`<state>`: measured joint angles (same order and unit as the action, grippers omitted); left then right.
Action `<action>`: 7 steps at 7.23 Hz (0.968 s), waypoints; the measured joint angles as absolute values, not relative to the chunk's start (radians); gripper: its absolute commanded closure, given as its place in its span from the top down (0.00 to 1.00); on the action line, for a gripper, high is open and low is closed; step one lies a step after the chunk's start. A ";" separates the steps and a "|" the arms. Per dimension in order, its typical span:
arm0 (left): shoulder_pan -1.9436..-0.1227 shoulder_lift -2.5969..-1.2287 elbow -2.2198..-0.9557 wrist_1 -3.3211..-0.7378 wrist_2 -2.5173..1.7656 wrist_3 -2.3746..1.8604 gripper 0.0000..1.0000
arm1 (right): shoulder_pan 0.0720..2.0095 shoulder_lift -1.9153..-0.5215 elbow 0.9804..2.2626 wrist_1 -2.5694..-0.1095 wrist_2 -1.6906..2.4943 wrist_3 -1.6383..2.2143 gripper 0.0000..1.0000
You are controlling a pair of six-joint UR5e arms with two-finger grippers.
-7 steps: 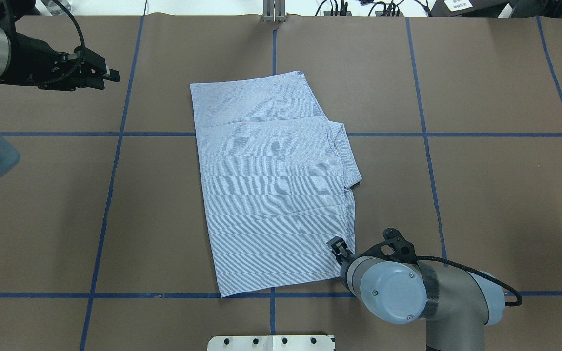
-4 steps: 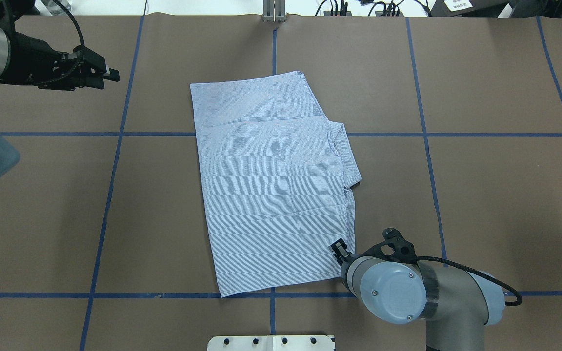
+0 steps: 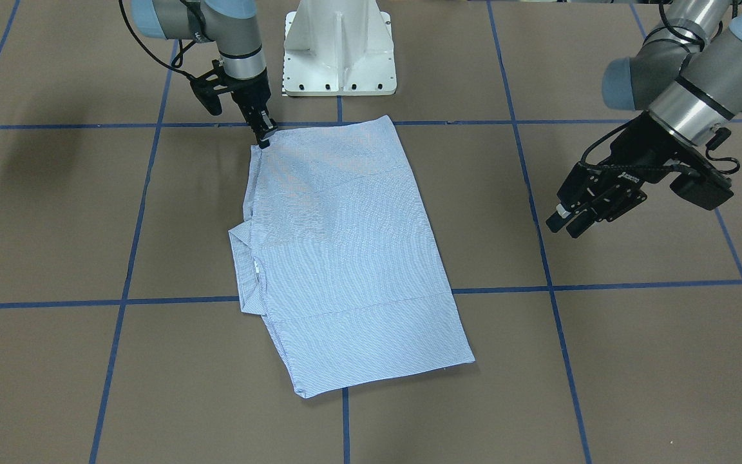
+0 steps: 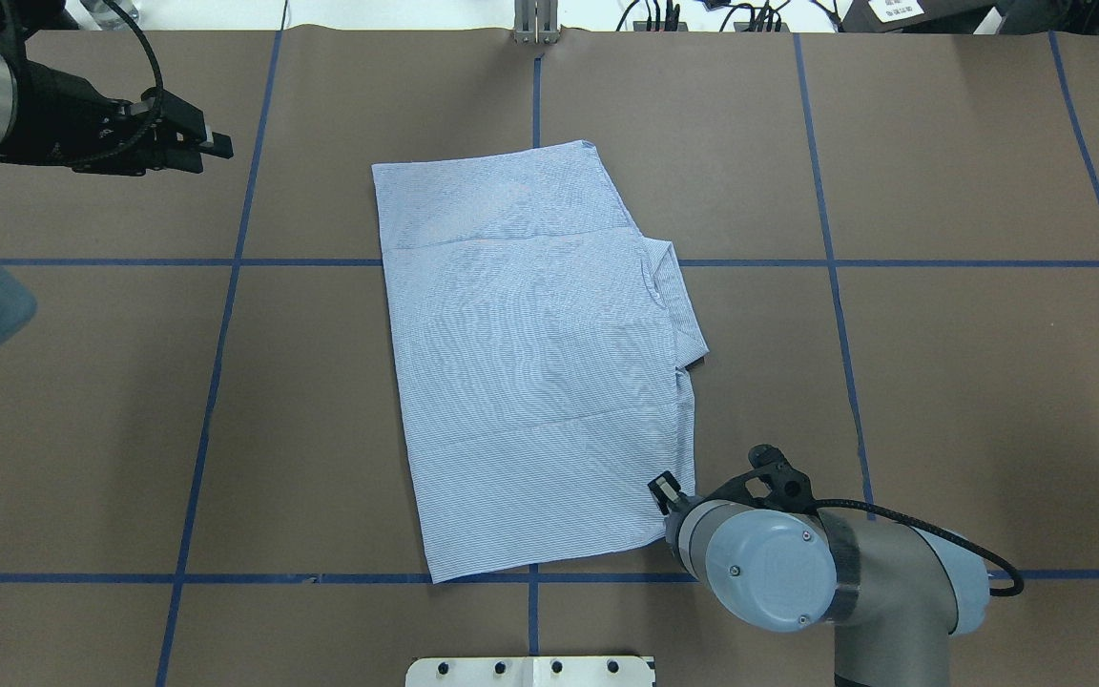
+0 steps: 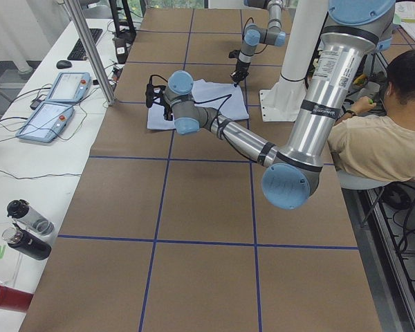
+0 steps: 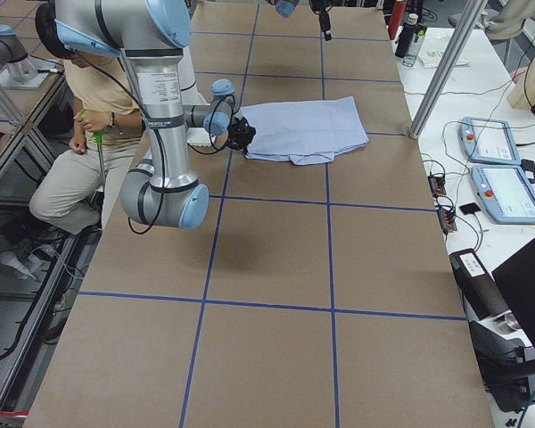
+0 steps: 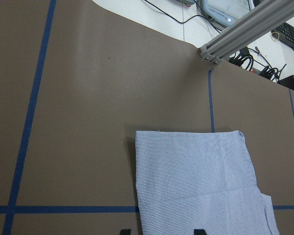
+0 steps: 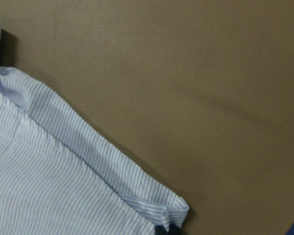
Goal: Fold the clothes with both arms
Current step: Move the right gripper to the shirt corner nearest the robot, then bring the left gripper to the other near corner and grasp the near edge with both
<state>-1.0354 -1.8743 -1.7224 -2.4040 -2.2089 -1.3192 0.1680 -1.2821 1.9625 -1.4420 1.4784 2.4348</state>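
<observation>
shirt point(image 4: 530, 363) lies folded into a long rectangle mid tabletop point(image 4: 941, 382), long axis running from the robot-side edge toward the far edge, slightly skewed; collar point(image 4: 673, 305) pokes out of its long edge on the robot's right; wide brown tabletop shows on every side of it, most toward the left and right ends.

right gripper point(image 3: 263, 138) is down at the shirt's corner nearest the robot-side edge, just in front of the white pedestal point(image 3: 339, 51); fingers narrow, pinched on that corner.

left gripper point(image 3: 567, 222) hangs above bare tabletop toward the left end, well apart from the shirt; fingers point(image 7: 200, 231) spread w/ nothing between.

view diffs: overhead hides most of the right claw under its own wrist, front cam shows the tips on the cloth; right wrist cam shows the corner's hem doubled over and puckered at the dark fingertip; left wrist cam shows the shirt's far end lying flat, plus an aluminium post point(image 7: 245, 29) at the far edge; side cams show a person point(image 5: 380, 131) seated behind the robot.
</observation>
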 measured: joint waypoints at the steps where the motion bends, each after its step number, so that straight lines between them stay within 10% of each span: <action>1: -1.036 -1.867 -1.731 -2.404 -2.209 -1.320 0.52 | 0.169 -1.283 1.974 -1.443 1.480 2.435 0.00; 7: -0.793 -1.735 -1.958 -2.412 -2.104 -1.785 0.52 | 0.099 -1.289 2.032 -1.469 1.449 2.478 0.00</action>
<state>-0.7933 -1.7347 -1.9577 -2.4122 -2.1036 -1.7850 0.0988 -1.2889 2.0322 -1.4687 1.4488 2.4782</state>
